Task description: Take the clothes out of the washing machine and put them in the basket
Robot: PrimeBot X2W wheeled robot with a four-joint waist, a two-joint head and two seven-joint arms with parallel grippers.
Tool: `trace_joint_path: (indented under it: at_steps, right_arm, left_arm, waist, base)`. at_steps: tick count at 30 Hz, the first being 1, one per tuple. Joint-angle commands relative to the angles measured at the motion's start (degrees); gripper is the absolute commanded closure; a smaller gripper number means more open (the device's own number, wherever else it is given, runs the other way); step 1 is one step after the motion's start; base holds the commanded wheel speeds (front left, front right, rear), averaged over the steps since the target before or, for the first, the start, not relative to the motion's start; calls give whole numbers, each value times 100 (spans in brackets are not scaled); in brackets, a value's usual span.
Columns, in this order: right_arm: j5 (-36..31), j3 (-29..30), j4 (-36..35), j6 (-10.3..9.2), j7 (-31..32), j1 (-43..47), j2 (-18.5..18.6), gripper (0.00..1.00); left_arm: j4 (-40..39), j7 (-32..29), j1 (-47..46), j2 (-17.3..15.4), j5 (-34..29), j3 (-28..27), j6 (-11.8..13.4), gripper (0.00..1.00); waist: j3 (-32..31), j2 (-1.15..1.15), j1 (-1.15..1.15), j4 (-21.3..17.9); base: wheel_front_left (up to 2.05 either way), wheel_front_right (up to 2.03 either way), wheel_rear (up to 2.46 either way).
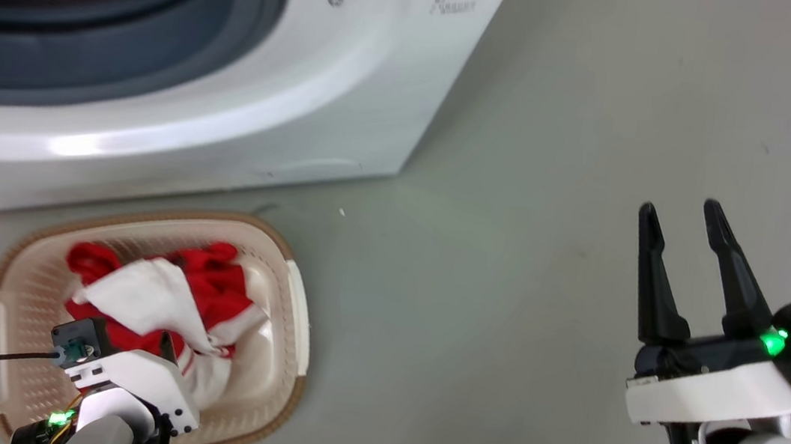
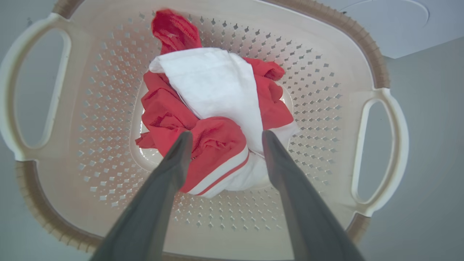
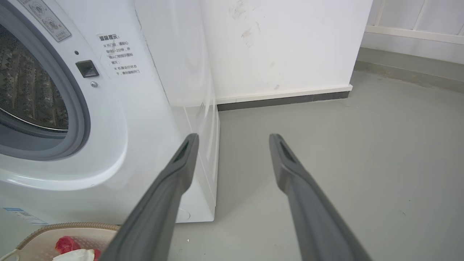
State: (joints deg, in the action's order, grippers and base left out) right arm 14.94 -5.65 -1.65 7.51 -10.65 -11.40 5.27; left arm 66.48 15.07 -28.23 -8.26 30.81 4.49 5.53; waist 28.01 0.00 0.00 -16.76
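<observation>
Above the basket (image 2: 108,108), left claw (image 2: 224,136) agape.

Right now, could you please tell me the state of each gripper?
Left gripper: open, empty, over the clothes in the basket.
Right gripper: open, empty.

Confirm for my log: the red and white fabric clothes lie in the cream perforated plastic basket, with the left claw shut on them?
No: the left claw is open, fingers spread apart over the red and white fabric clothes, as the left wrist view shows. They do lie in the cream perforated plastic basket.
</observation>
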Motion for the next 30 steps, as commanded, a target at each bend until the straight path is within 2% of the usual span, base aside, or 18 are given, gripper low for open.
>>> trace_joint_path:
  at_steps: [1, 13, 23, 30]
  right_arm:
    - [-34, 39, 1, -4, 15, 82, -22, 0]
    - [-394, 439, -238, -4, 340, 566, -190, 0]
    - [-627, 633, -428, -4, 521, 892, -233, 0]
    - [-814, 613, -455, -4, 630, 1107, -240, 0]
  left_arm:
    - [-52, 14, 76, 24, -25, -15, -30, 0]
    - [-1520, 13, 480, 78, -722, -138, -187, 0]
    - [-3427, 14, 801, 192, -1559, -195, -149, 0]
    - [-4612, 14, 1204, 239, -1961, -159, -109, 0]
  waist:
    - [-406, 0, 0, 229]
    - [-1347, 0, 0, 762]
    - [-1790, 0, 0, 1169]
    - [-2104, 0, 0, 1317]
  base:
    - [0, 0, 0]
    - [0, 0, 0]
    - [0, 0, 0]
    - [0, 0, 0]
